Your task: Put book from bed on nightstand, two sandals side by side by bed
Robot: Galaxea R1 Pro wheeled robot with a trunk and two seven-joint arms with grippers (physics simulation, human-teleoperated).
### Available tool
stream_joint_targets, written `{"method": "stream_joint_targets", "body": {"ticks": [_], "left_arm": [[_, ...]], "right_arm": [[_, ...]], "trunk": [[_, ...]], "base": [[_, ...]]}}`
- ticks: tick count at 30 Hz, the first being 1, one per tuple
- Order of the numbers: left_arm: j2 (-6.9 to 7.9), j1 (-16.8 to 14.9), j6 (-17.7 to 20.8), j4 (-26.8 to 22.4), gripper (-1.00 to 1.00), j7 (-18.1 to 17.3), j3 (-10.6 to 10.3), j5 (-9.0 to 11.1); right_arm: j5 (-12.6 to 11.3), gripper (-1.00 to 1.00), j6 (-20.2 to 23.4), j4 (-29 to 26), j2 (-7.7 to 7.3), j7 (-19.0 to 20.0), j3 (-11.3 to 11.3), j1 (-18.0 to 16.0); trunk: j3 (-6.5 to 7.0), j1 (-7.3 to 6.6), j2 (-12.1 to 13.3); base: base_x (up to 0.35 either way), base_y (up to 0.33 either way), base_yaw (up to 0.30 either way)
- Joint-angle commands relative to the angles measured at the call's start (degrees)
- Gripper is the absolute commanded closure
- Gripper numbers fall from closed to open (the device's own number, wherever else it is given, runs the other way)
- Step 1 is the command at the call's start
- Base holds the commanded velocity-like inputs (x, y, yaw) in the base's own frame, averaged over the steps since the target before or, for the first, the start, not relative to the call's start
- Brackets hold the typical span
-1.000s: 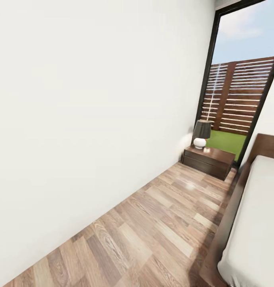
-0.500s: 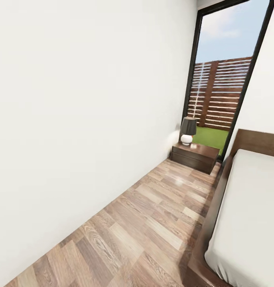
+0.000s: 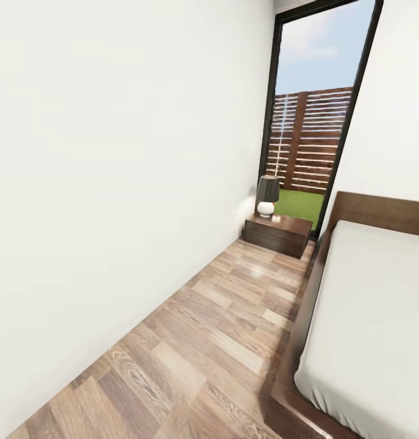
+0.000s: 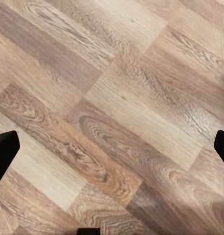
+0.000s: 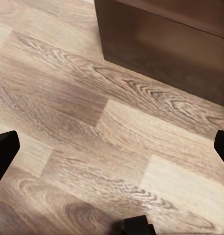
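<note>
Nightstand [image 3: 277,233] w/ lamp [image 3: 267,195] beside bed [image 3: 368,317], both hands open.

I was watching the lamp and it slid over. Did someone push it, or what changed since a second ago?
Nothing was pushed. The robot's head camera swung right, so the whole picture shifted left: the lamp, nightstand and window sit further left, and more of the bed shows. The things themselves stayed put; the lamp is on the nightstand as before. Nothing was grabbed or dropped. Both pincers, left and right, hang open over the floor.
</note>
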Motion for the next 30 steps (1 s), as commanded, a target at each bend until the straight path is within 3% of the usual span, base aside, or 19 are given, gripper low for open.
{"method": "stream_joint_targets", "body": {"ticks": [1, 30], "left_arm": [[0.00, 0.0, -0.1, -0.1, -1.00, 0.0, 0.0, 0.1], [0.00, 0.0, -0.1, -0.1, -1.00, 0.0, 0.0, 0.1]], "right_arm": [[-0.5, -1.00, -0.2, 0.0, -0.02, 0.0, 0.1, 0.0], [-0.5, -1.00, -0.2, 0.0, 0.03, 0.0, 0.3, 0.0]], "trunk": [[-0.05, 0.00, 0.0], [-0.05, 0.00, 0.0]], "base": [[0.000, 0.000, -0.279], [0.000, 0.000, -0.282]]}}
